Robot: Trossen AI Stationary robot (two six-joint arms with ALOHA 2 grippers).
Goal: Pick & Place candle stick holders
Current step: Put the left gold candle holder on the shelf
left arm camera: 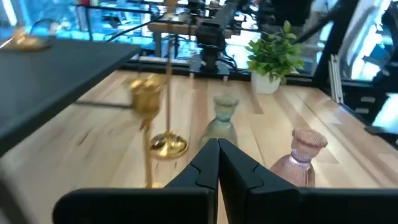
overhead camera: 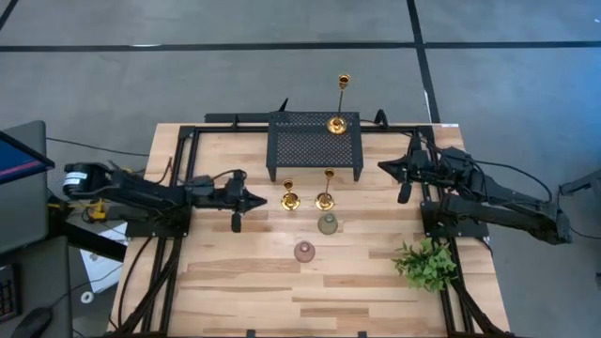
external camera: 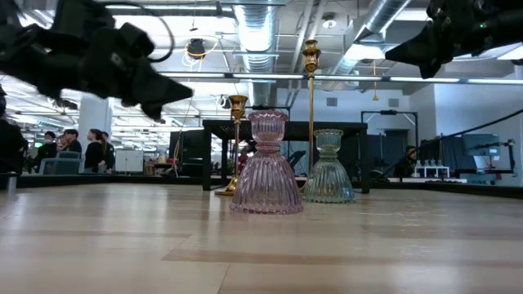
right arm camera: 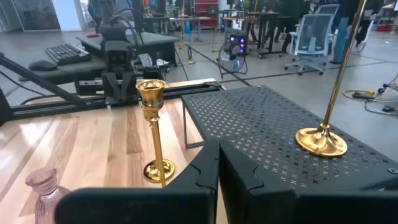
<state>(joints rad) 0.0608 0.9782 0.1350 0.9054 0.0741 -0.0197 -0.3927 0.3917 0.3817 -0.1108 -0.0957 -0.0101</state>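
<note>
The tallest gold candlestick (overhead camera: 340, 120) stands by its round base on the black perforated rack (overhead camera: 300, 150); it also shows in the right wrist view (right arm camera: 320, 142). Two shorter gold candlesticks (overhead camera: 290, 200) (overhead camera: 325, 200) stand on the table in front of the rack. The grey-green holder (overhead camera: 328, 223) and the pink holder (overhead camera: 304, 251) stand nearer the front edge. My left gripper (overhead camera: 263, 199) is shut and empty, above the table just left of the short gold candlestick (left arm camera: 147, 99). My right gripper (overhead camera: 382, 167) is shut and empty, right of the rack.
A leafy green plant sprig (overhead camera: 427, 263) stands at the table's right, near my right arm. The rack's legs rest on the far middle of the table. Bare wood lies at the table's near side and near left (overhead camera: 216, 291).
</note>
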